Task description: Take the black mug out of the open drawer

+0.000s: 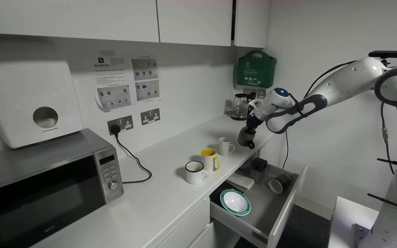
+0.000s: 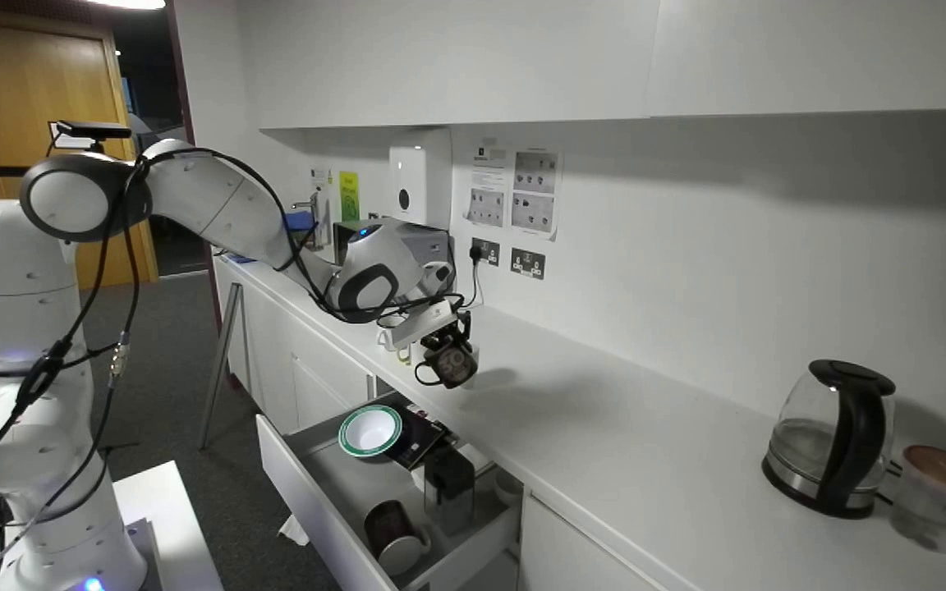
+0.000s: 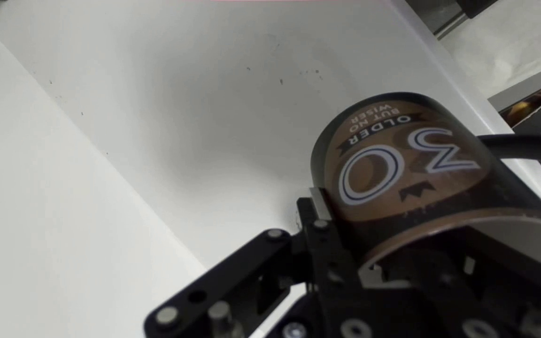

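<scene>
The black mug, with a pale inside and a brown "30" print, hangs tilted in my gripper above the white worktop by its front edge. It shows in both exterior views [image 1: 245, 137] [image 2: 452, 366] and fills the right of the wrist view [image 3: 406, 164]. My gripper [image 1: 251, 128] [image 2: 450, 332] [image 3: 334, 225] is shut on the mug's wall near the rim. One finger is outside; the other goes into the mug, its tip hidden. The handle points toward the drawer side. The open drawer [image 1: 289, 210] [image 2: 309, 492] is below and to the side of the mug.
The drawer holds a green-rimmed bowl [image 1: 235, 202], a dark mug on its side [image 1: 280, 183] and a dark-topped container [image 1: 258, 169]. On the worktop stand a black-rimmed white mug [image 1: 195, 173], a yellow-inside mug [image 1: 209, 160], a white mug [image 1: 225, 146] and a kettle [image 2: 834, 439].
</scene>
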